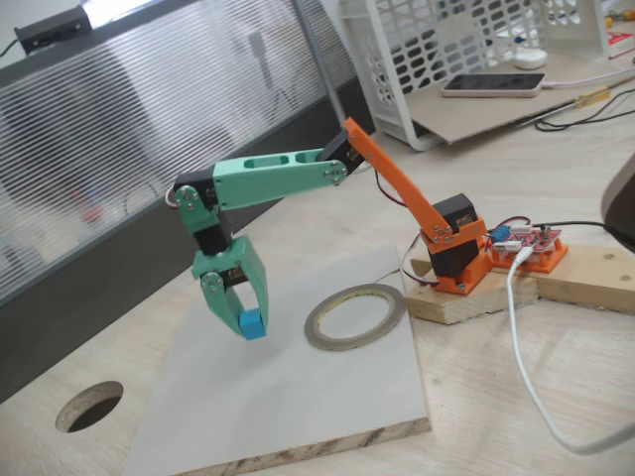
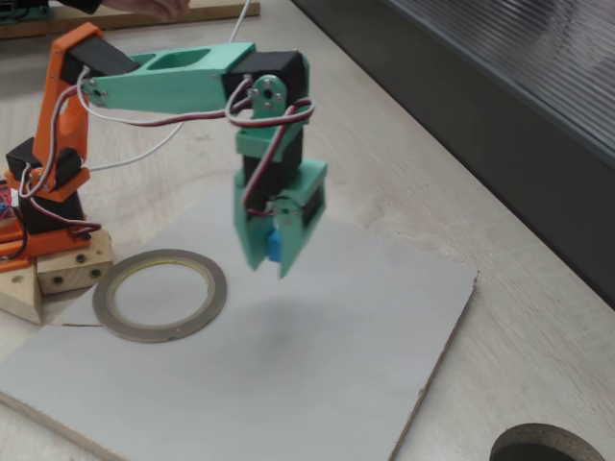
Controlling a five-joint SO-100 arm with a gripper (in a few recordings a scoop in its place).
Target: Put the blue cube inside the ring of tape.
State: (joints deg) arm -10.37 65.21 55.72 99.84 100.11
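The blue cube (image 1: 252, 323) is held between the fingers of the green end effector (image 1: 248, 319), lifted clear of the pale board (image 1: 298, 397), left of centre in a fixed view. The ring of tape (image 1: 354, 316) is seen flat on the board, just right of the end effector there, apart from it. A round hole (image 1: 89, 406) is cut in the surface (image 1: 556, 178) at lower left
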